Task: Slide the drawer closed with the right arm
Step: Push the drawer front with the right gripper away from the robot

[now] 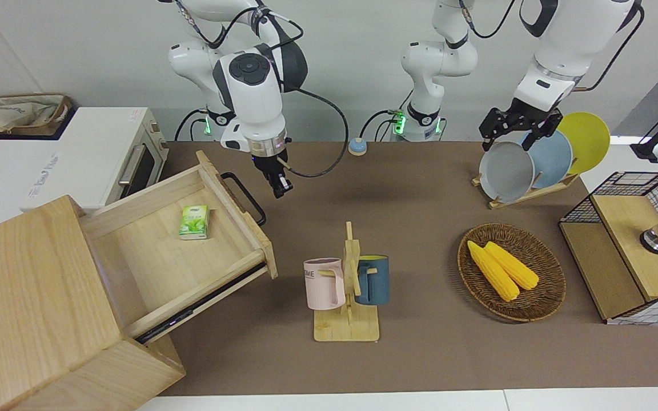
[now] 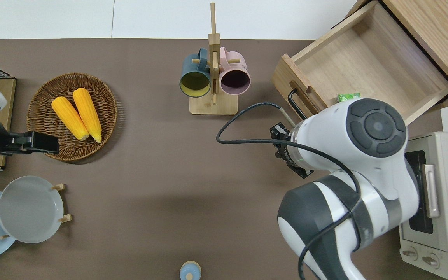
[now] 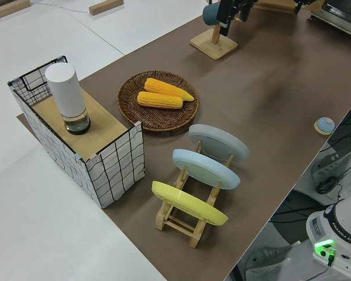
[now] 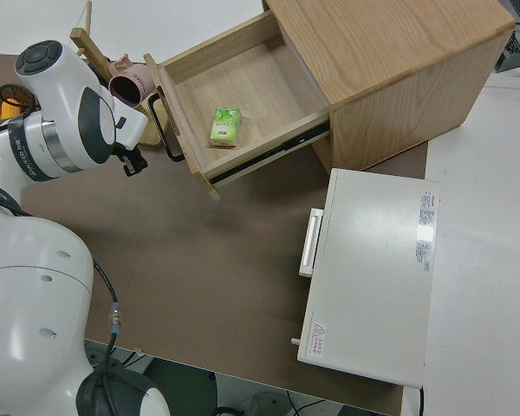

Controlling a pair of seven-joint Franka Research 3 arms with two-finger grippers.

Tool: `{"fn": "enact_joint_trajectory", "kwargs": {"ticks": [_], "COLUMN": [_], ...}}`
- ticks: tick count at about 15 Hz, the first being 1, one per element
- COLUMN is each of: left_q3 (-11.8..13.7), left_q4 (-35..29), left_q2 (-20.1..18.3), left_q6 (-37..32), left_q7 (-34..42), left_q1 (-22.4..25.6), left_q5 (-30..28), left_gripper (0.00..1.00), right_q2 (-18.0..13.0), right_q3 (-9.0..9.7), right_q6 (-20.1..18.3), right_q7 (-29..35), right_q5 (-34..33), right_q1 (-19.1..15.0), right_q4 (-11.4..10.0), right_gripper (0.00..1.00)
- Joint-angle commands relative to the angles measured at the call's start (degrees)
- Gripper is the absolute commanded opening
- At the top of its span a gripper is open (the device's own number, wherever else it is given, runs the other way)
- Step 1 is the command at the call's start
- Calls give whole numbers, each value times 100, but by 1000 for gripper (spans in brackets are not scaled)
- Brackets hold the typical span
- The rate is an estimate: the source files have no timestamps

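Drawer (image 1: 192, 240) stands pulled well out of the pale-wood box (image 1: 26, 297), left half of the front view; upper right of the overhead view. Black bar handle (image 1: 244, 197) on its front faces the table's middle. A green tissue packet (image 1: 194, 221) lies inside on the drawer floor.

Right gripper (image 1: 281, 185) hangs just beside the handle, upper centre-left of the front view, apart from it, tips pointing down; fingers look narrow, holding nothing. Left arm parked; its fingers are wide open.

White oven (image 1: 86, 157) sits beside the box, nearer the robots.
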Motion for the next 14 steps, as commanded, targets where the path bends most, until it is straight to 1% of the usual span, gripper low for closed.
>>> {"fn": "enact_joint_trajectory", "kwargs": {"ticks": [1, 3, 5, 6, 10, 14], "left_q3": [12, 21, 21, 21, 21, 21], "left_q4": [12, 13, 12, 12, 21, 12], "left_q2": [-48, -48, -48, -48, -48, -48], "left_q6": [-82, -82, -82, -82, -82, -82], "left_q7": [8, 8, 8, 8, 8, 8], "left_q1": [-21, -21, -21, -21, -21, -21], "left_q5": [73, 73, 73, 73, 73, 73], "left_gripper": [995, 995, 995, 998, 998, 998], "right_q2": [126, 179, 223, 240, 285, 293], "right_q3": [-15, -16, -33, -77, -112, -174], "right_q6": [417, 471, 654, 742, 831, 840], "right_q7": [-231, -240, -362, -389, -590, -723], "right_q5": [-94, -112, -121, -121, -129, -357], "right_q1": [-106, -150, -203, -203, -282, -317], "right_q4": [1, 18, 18, 18, 36, 45], "right_gripper": [0, 0, 0, 0, 0, 0]}}
